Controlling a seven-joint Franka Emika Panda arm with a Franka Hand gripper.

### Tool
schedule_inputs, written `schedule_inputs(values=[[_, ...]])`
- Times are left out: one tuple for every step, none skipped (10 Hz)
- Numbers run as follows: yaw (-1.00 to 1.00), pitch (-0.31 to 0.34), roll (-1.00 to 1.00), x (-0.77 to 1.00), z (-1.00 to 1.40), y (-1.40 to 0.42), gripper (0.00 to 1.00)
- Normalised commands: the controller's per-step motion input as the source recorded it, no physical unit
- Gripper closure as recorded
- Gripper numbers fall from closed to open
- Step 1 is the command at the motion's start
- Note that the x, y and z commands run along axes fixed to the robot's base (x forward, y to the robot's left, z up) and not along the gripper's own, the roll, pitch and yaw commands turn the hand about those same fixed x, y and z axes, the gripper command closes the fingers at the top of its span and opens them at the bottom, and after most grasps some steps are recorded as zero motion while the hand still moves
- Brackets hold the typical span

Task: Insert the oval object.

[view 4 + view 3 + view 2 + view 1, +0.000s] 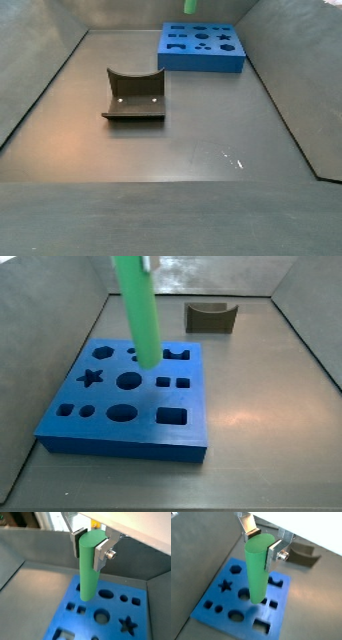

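**A:** Where is the claw (264, 540), and what does it have?

**B:** It hangs above the blue block (211, 604), closed on the upper end of the oval object (256, 569). In both wrist views the silver plates press the green rod from two sides, dark pads against it. One of the fingers (102, 554) carries a round screw head on its outer face.

**A:** How does the rod sit?

**B:** Upright, hanging down from the claw. In a side view its lower end (144, 351) overlaps the far part of the block, near a notch-shaped hole at the back edge. The tip does not touch the block but is well above it.

**A:** What about the block itself?

**B:** It lies flat on the grey bench (261, 406), with cut-outs of several shapes: a star (91, 378), round holes, a square (171, 415) and small rounded slots. In a side view taken from the far end it sits against the back of the walled bench (201, 47), and only a sliver of green shows above it at the frame's edge.

**A:** Anything else on the bench?

**B:** The fixture (134, 96), a dark bracket on a base plate, stands well apart from the block; a side view shows it behind the block near the back wall (210, 317).

**A:** Any brand, label or writing?

**B:** None that I can read on the rod, block, fixture or claw.
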Motion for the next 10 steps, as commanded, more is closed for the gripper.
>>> schedule_inputs(values=[[-0.74, 0.011, 0.07, 0.0, -0.07, -0.5, 1.0], [-0.88, 0.07, 0.15, -0.06, -0.13, -0.22, 1.0], [-0.92, 0.093, 0.17, -0.12, -0.16, -0.05, 1.0], [-0.89, 0.124, 0.16, -0.13, -0.15, 0.0, 1.0], [-0.86, 0.167, 0.15, -0.13, -0.13, 0.0, 1.0], [-0.84, 0.187, 0.15, -0.14, -0.12, 0.0, 1.0], [-0.83, 0.194, 0.15, -0.13, -0.11, 0.0, 1.0], [-0.84, 0.19, 0.15, -0.13, -0.11, 0.0, 1.0], [-0.91, 0.1, 0.19, -0.13, -0.1, -0.09, 1.0], [-0.93, 0.0, 0.09, 0.0, 0.0, -0.17, 1.0]])
